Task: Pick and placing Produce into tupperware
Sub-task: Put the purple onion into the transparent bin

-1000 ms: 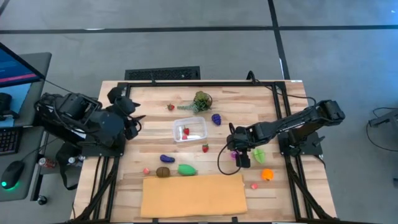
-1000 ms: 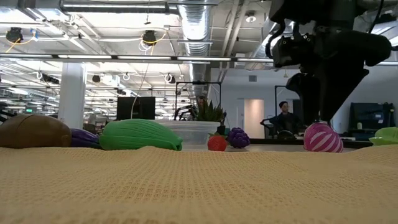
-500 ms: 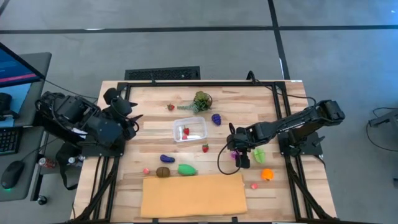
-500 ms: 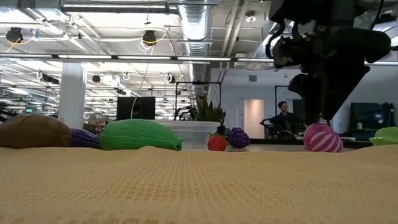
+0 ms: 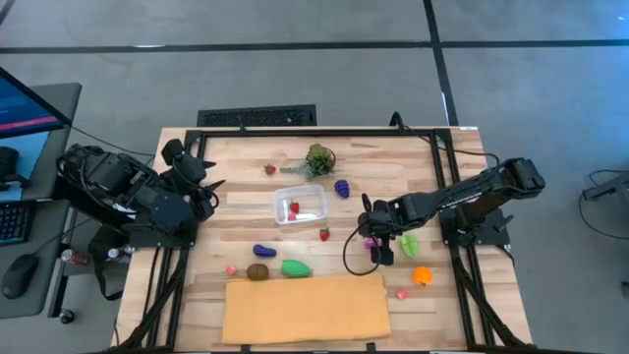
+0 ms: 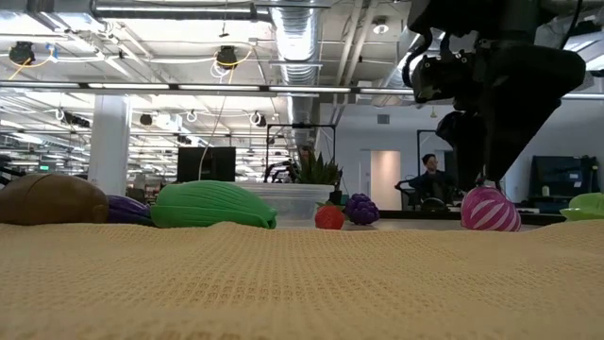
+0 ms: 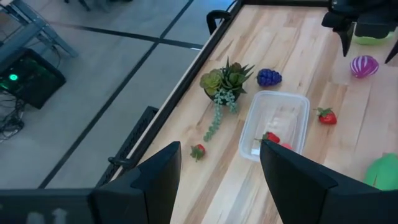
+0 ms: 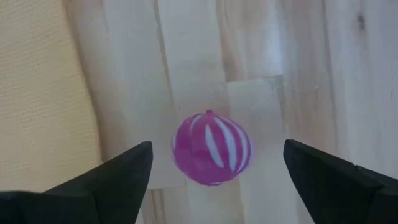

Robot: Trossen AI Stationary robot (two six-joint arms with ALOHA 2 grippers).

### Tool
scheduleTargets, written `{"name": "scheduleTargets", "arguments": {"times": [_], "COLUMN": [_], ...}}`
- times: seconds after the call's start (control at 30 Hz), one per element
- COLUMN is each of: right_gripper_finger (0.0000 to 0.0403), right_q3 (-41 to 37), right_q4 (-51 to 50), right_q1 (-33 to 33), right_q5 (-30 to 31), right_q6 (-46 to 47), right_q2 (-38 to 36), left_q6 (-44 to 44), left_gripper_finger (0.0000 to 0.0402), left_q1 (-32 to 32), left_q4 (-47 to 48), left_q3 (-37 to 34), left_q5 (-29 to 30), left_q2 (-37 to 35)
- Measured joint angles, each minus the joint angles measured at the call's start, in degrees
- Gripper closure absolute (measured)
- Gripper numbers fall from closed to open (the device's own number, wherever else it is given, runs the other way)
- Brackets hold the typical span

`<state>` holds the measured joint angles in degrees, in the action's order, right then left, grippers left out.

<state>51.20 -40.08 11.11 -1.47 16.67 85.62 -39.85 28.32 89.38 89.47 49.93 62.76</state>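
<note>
Right gripper (image 8: 211, 171) hovers over pink striped ball (image 8: 212, 149), fingers spread wide, ball at 4 o'clock from tub (image 5: 300, 205). Judged light, hard, smooth, apt to roll: pinch across its middle. Left gripper (image 7: 217, 171) parked at the table's 9 o'clock edge, fingers apart, empty.

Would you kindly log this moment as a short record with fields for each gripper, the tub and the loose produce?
right gripper: open, over the pink striped piece, not touching it
left gripper: open, empty, at the table's left edge
tub: holds a strawberry
loose near tub: strawberry, grapes
loose near mat: blue piece, brown piece, green piece
loose at right: orange piece
</note>
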Motion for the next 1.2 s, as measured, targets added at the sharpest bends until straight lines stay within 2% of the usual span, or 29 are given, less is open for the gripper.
{"name": "scheduleTargets", "arguments": {"times": [0.73,0.93,1.2], "right_gripper_finger": [0.0056,0.0064,0.0057], "right_q3": [-0.40,-2.84,-2.93], "right_q4": [0.77,1.69,3.79], "right_q1": [0.00,-0.03,-0.13], "right_q5": [0.01,0.02,0.21], "right_q6": [0.05,3.69,3.89], "right_q2": [-0.04,-0.04,-0.04], "left_q6": [-0.07,-0.07,-0.05], "left_gripper_finger": [0.0190,0.0190,0.0190], "left_q1": [0.02,0.02,0.02], "left_q4": [-0.04,-0.03,0.20], "left_q3": [0.00,0.00,0.00], "left_q5": [0.03,0.03,0.92], "left_q2": [0.00,0.00,0.02]}}
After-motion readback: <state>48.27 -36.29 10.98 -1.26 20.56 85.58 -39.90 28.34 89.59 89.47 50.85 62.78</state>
